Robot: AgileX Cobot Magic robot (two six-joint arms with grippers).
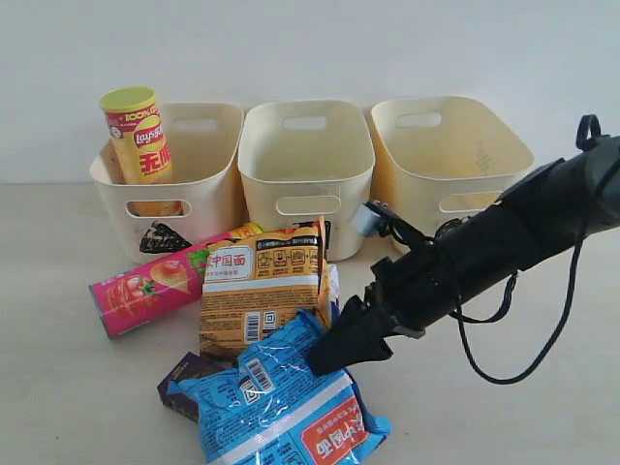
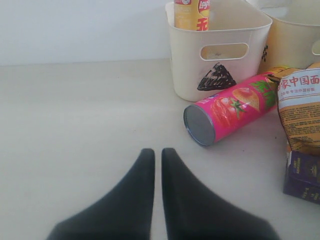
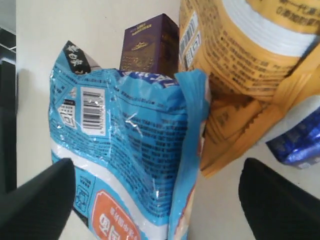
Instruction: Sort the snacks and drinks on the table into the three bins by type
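The right end effector [image 3: 159,200] gapes wide around an edge of the blue noodle packet [image 1: 281,407], which lies on the counter [image 1: 58,387]. Just behind that packet rests the orange packet [image 1: 260,291], and beside it the purple carton [image 1: 179,378]. The left end effector [image 2: 157,155] is closed and empty.
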